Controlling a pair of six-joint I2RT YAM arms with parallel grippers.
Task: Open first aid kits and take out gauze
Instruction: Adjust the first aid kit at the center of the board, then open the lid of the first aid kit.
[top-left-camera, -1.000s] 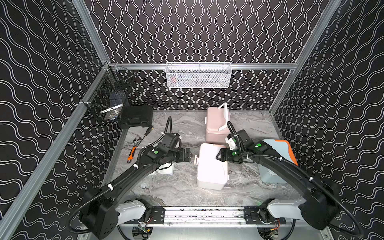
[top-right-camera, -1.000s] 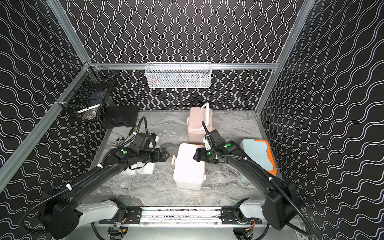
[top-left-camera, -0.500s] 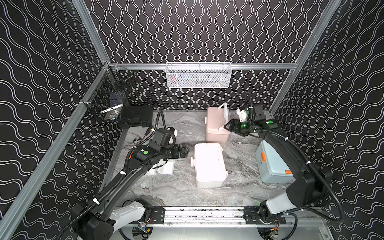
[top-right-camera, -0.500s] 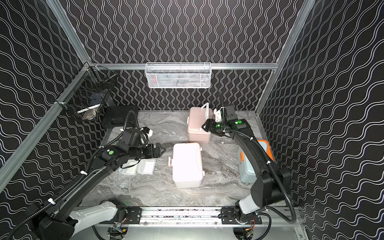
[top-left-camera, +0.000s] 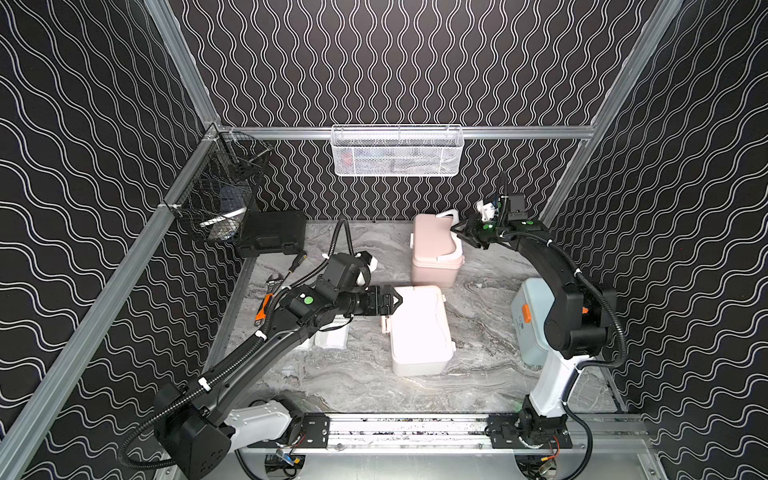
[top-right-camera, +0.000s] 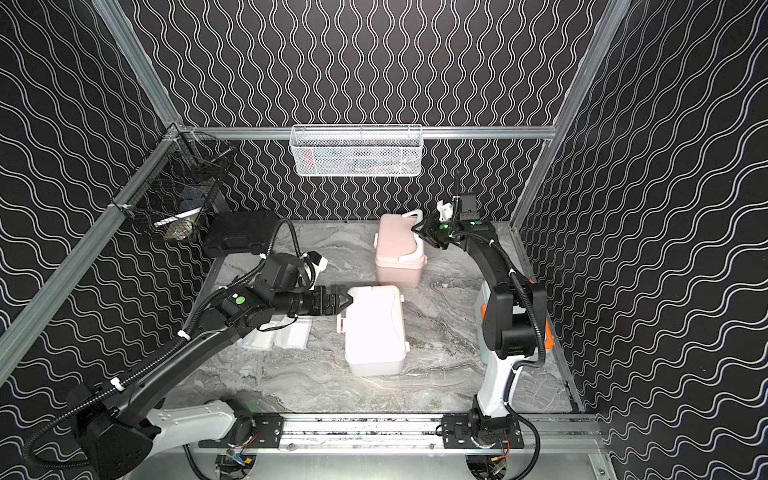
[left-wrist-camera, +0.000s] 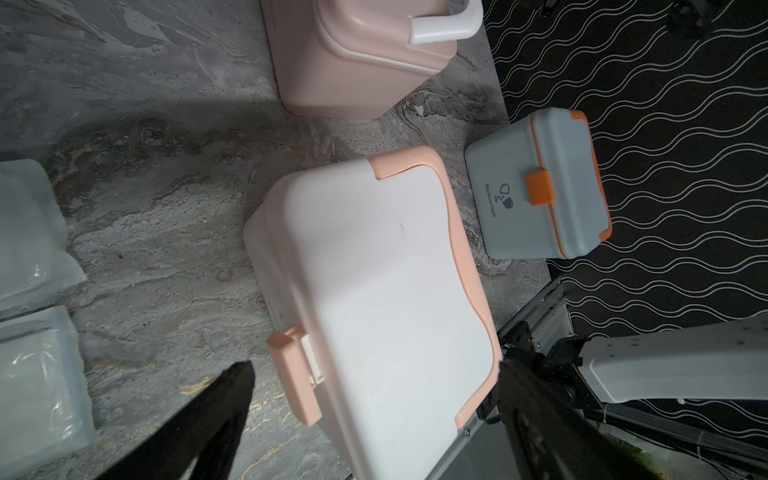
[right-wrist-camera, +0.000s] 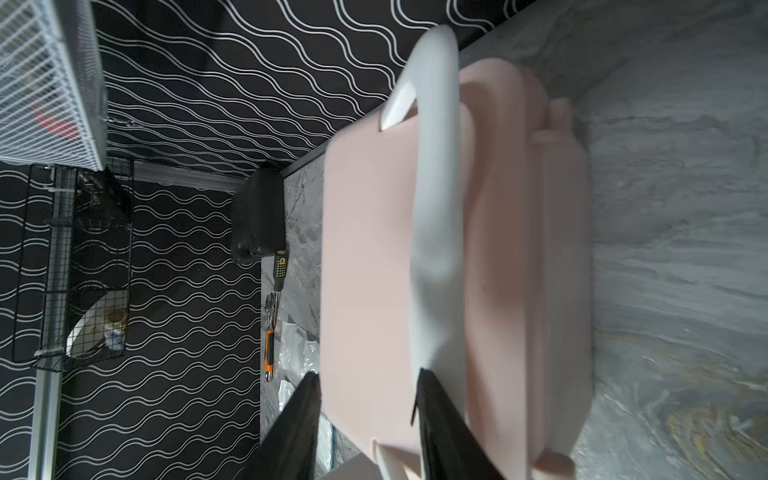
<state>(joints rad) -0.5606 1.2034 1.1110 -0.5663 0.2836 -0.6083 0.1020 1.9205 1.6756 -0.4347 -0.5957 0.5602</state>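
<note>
Three first aid kits stand shut on the marble table: the white kit (top-left-camera: 419, 328) (top-right-camera: 374, 328) (left-wrist-camera: 374, 270) in the middle, the pink kit (top-left-camera: 434, 249) (top-right-camera: 399, 249) (right-wrist-camera: 365, 249) behind it, and the light blue kit (top-left-camera: 532, 316) (left-wrist-camera: 536, 187) at the right, partly behind my right arm. Gauze packets (top-left-camera: 332, 336) (top-right-camera: 291, 336) (left-wrist-camera: 29, 232) lie left of the white kit, under my left arm. My left gripper (top-left-camera: 395, 298) (left-wrist-camera: 374, 365) is open at the white kit's left side, near its peach latch (left-wrist-camera: 293, 374). My right gripper (top-left-camera: 461, 232) (right-wrist-camera: 368, 374) hovers over the pink lid beside its white handle (right-wrist-camera: 436, 208), jaws narrowed but apart.
A flat black hard case (top-left-camera: 272, 232) sits at the back left. An orange-handled tool (top-left-camera: 262, 307) lies by the left wall. A white wire basket (top-left-camera: 397, 151) hangs on the back rail and a black wire basket (top-left-camera: 220, 199) on the left wall.
My right arm swung from the white kit back to the pink kit, its jaws narrowing. My left gripper advanced rightward to the white kit, which shifted and straightened slightly.
</note>
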